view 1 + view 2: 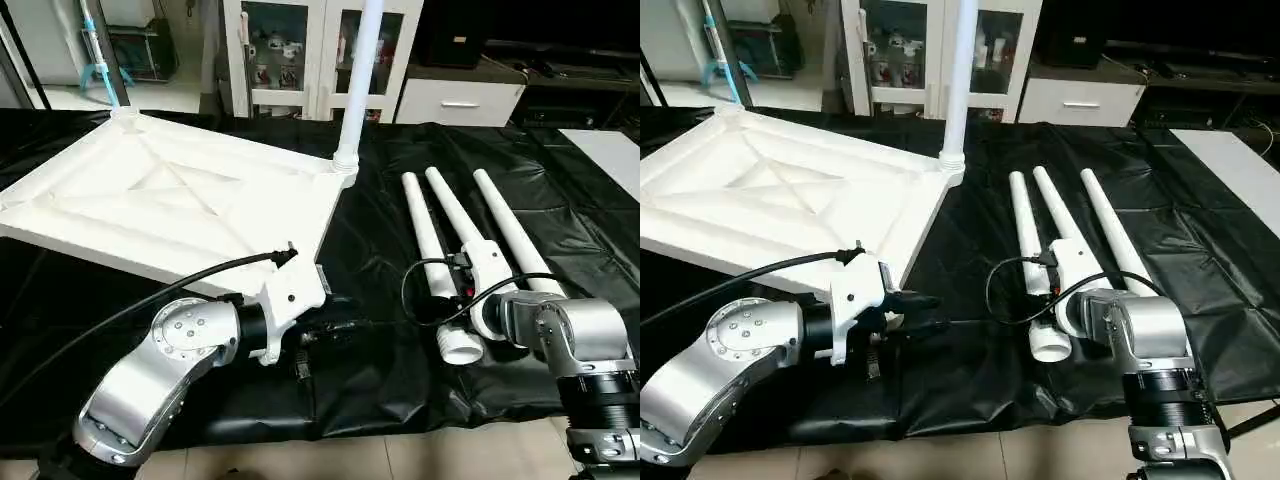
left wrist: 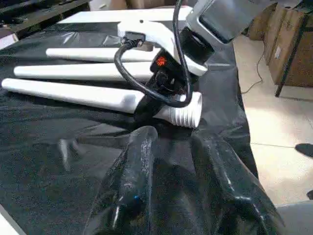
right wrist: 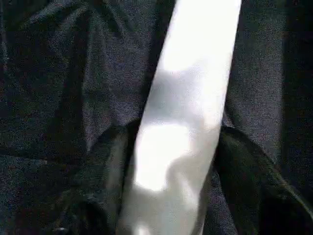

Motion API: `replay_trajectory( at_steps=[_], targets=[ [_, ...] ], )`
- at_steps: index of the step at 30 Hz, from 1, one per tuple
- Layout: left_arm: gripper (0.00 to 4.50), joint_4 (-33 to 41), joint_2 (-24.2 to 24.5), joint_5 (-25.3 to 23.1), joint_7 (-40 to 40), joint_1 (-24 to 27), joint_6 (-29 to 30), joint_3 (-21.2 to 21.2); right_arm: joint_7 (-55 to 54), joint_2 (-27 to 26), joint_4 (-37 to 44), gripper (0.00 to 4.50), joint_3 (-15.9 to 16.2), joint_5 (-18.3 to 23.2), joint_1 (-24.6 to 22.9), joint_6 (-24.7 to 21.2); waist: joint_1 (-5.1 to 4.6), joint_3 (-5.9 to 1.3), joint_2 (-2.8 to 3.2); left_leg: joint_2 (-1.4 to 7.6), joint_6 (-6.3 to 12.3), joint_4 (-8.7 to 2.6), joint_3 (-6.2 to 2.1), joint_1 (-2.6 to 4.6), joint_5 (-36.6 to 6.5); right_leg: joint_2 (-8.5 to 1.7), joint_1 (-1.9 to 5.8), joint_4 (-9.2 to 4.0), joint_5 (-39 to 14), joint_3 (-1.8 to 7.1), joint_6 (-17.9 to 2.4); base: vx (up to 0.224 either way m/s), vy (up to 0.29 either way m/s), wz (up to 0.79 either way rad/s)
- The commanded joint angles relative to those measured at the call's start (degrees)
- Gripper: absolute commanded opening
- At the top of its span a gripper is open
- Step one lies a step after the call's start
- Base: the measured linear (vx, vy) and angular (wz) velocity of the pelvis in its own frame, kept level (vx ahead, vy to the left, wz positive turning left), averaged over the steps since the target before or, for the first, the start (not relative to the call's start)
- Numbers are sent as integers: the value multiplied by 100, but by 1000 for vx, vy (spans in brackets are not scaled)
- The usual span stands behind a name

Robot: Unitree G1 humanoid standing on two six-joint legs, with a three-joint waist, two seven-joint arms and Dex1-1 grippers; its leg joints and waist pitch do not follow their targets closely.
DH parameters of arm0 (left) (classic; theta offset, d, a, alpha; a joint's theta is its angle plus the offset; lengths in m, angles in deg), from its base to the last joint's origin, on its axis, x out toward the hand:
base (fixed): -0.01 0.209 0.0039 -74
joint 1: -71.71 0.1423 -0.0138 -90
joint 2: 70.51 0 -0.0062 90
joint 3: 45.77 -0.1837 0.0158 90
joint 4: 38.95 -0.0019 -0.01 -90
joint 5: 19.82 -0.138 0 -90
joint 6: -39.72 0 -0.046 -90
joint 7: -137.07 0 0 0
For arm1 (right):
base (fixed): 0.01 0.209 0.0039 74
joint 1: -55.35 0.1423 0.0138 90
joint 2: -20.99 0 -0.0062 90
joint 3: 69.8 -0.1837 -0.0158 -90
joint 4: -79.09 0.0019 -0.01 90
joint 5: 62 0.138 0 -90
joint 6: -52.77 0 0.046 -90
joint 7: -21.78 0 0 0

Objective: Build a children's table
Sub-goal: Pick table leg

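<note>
Our right gripper [image 3: 168, 186] straddles one of the loose legs [image 1: 428, 250], a black finger [image 3: 249, 181] on either side of the white tube and close against it. We cannot tell whether they are pressing yet, so we call it a gripper set around the leg, not a firm hold. It sits near the leg's wide ribbed end [image 2: 183, 111], which we judge is the end that goes into a socket, so taking it there would let that end be steered.

Our left gripper [image 2: 176, 171] hovers low over the black cover [image 1: 400, 380], its fingers part-way open with nothing between them. It points toward 3 o'clock, at the right gripper (free to help, we judge, or just kept out of the way).

From the grasped leg, two more legs [image 1: 510, 235] lie just beside it toward 1 o'clock, all three side by side with narrow ends pointing away to 12 o'clock, wide ends nearest us, handy for pickup.

At 10 o'clock lies the tabletop [image 1: 170, 200], underside up so its ribs and corner sockets face the ceiling. One leg [image 1: 358, 80] stands upright in the far corner socket [image 1: 344, 162] at 12 o'clock. The corner socket [image 1: 125, 118] farther left is open.

Three legs remain to fit.
</note>
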Motion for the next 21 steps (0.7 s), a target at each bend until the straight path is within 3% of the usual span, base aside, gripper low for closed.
replay_trajectory(
  at_steps=[1, 3, 9, 11, 12, 13, 14, 15, 18, 21],
  targets=[
    [146, 155, -27, 123, 19, -24, 124, 12, -96, -16, -145, 243, -126, -38, -4, -24, 13, -278, 20, 321, -456, -530, -106, 89, -1002, -464, 162, -445, -1175, 278, -856, 0, 0, 0],
    [146, 162, -32, 162, 16, -30, 166, 25, -163, -49, -130, 211, -192, -36, -6, -13, 15, -281, 26, 319, -460, -531, -108, 88, -971, -457, 158, -440, -1129, 273, -867, 0, 0, 0],
    [146, 126, -81, 91, 98, -38, 59, 41, -685, -344, -187, 192, -746, -52, -59, 93, 12, -279, 23, 314, -485, -540, -102, 86, -974, -457, 153, -450, -1186, 273, -820, 0, 0, 0],
    [146, 15, -223, 68, 282, -94, -17, 158, -890, -486, -41, 191, -969, -50, -110, 388, 12, -281, 28, 317, -520, -540, -104, 90, -1027, -459, 149, -452, -1197, 272, -805, 0, 0, 0],
    [146, -123, -368, 52, 478, -185, -36, 287, -944, -596, 99, 190, -1125, 24, -134, 812, 12, -281, 28, 321, -521, -544, -103, 94, -1047, -462, 147, -456, -1202, 271, -800, 0, 0, 0],
    [146, -123, -368, 52, 478, -185, -36, 287, -944, -596, 99, 190, -1125, 24, -134, 812, 13, -281, 47, 320, -531, -538, -96, 95, -1117, -467, 133, -469, -1210, 276, -791, 0, 0, 0],
    [146, -353, -616, 92, 834, -363, -2, 531, -1035, -766, 321, 190, -1370, 129, -136, 1554, 4, -291, 25, 315, -518, -537, -102, 88, -1078, -464, 156, -460, -1173, 272, -791, 0, 0, 0],
    [146, -479, -760, 120, 1029, -474, -9, 685, -1090, -838, 442, 190, -1492, 178, -109, 1885, 4, -301, 45, 317, -506, -528, -96, 83, -1039, -462, 153, -452, -1052, 272, -799, 0, 0, 0],
    [179, -777, -1172, 347, 1545, -809, 138, 1190, -1271, -1049, 741, 189, -1877, 297, 44, 2683, 3, -310, 26, 318, -420, -513, -84, 66, -854, -463, 173, -422, -779, 270, -831, 0, 0, 0],
    [209, -873, -1435, 704, 1721, -1027, 351, 1522, -1173, -1148, 1044, 188, -1943, 364, 101, 3092, 23, -333, 23, 294, -280, -479, -72, 54, -451, -433, 199, -369, -265, 257, -854, 0, 0, 0]
  ],
)
